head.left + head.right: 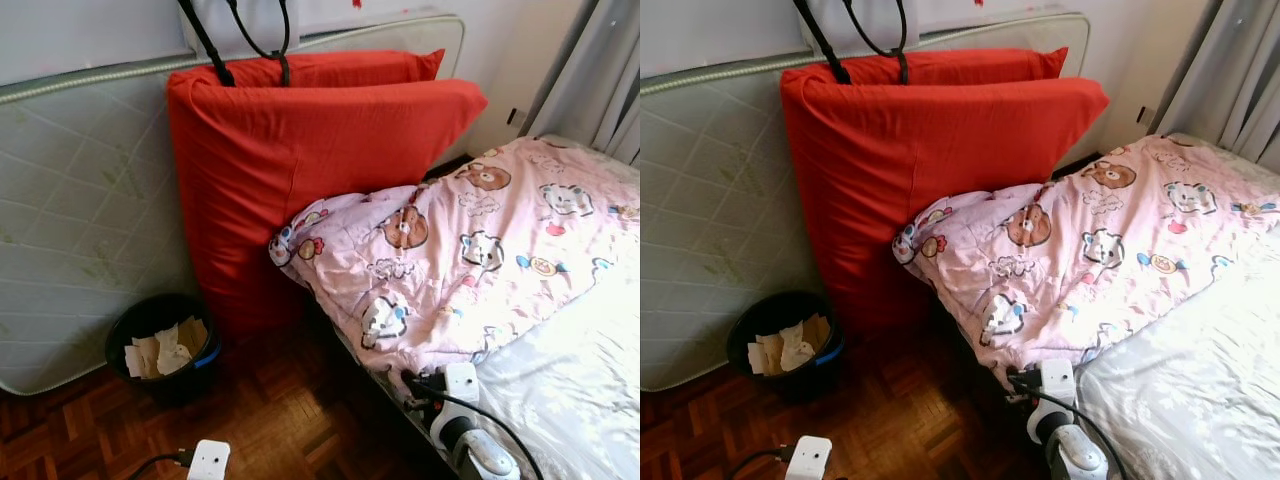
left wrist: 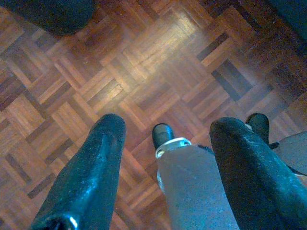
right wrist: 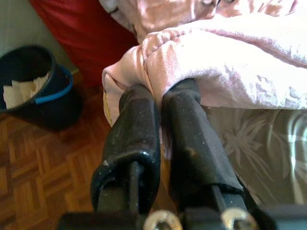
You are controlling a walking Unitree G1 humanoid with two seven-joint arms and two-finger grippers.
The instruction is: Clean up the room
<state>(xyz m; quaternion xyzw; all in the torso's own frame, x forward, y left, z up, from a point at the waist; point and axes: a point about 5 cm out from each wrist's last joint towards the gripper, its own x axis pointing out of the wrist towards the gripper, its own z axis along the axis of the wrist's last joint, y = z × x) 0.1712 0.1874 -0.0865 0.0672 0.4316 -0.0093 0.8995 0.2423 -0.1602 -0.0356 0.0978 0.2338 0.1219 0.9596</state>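
Mattress (image 1: 70, 220) stands on its edge against the far wall on the left, pale and quilted, and a big red cushion pad (image 1: 300, 170) leans upright against it, with black straps (image 1: 245, 40) hanging over its top. Near the foot of the mattress, on the parquet floor (image 1: 280, 420), sits a black bin (image 1: 160, 345) with a blue band, holding crumpled paper (image 1: 165, 350). The left gripper (image 2: 165, 158) hangs low over the bare parquet, its two black fingers spread apart with nothing between them. Right of the red pad is the bed (image 1: 580, 400), covered with a white sheet, and a pink blanket (image 1: 470, 250) printed with cartoon bears lies bunched across its left side, the corner drooping over the bed's near-left edge, touching the red pad. The right gripper (image 3: 160, 120) is down at that hanging edge, fingers pressed close together and pinching a fold of the pink blanket, with the patterned side of the bed just beside it. Grey curtains (image 1: 600, 70) hang at far right.
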